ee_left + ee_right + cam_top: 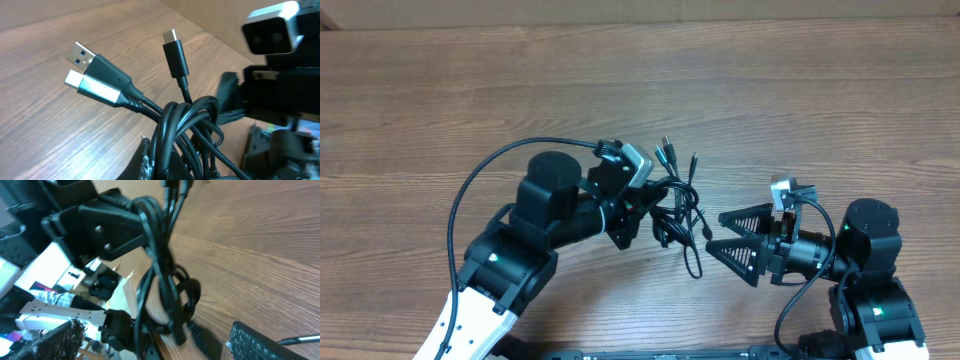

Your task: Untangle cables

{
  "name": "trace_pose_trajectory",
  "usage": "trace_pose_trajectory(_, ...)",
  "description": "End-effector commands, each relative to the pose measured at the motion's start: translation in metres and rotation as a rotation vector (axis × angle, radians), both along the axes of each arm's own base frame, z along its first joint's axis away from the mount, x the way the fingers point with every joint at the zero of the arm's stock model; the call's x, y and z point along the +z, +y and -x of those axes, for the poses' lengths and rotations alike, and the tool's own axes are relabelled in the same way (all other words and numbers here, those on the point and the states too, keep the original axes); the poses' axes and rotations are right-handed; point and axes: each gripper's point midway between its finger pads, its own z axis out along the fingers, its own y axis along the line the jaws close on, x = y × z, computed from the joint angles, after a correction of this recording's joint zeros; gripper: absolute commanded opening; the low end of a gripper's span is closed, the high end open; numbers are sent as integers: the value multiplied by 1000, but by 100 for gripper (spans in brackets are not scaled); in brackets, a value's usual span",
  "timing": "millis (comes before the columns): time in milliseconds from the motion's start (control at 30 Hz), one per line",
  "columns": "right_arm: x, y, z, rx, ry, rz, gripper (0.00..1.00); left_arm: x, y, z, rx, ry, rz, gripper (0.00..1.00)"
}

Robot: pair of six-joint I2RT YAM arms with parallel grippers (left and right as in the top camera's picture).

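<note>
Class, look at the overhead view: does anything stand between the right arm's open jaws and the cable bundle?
Nothing visible does. Only bare table lies between the right gripper and the cables, which the left gripper holds.

Several plugs (175,52) on cables (172,125), two arms (550,212)

Wide bare table (750,90) from 10 through 12 to 2 o'clock of the cables (677,212), beyond the fanned plug ends (670,153). Blocked at 9 o'clock by the left gripper (645,208), clamped on the bundle. Hemmed at 4 o'clock by the right gripper (714,232), jaws spread, just beside a trailing loop (694,262). Narrow strip of wood at 6 o'clock, between the two grippers.
</note>
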Motion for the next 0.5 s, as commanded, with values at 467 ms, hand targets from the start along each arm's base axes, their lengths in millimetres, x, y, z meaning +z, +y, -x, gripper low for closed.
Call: trace_pose_trajectory(467, 38, 9, 21, 163, -206, -63, 65, 5, -29, 55, -334, -89, 6, 4)
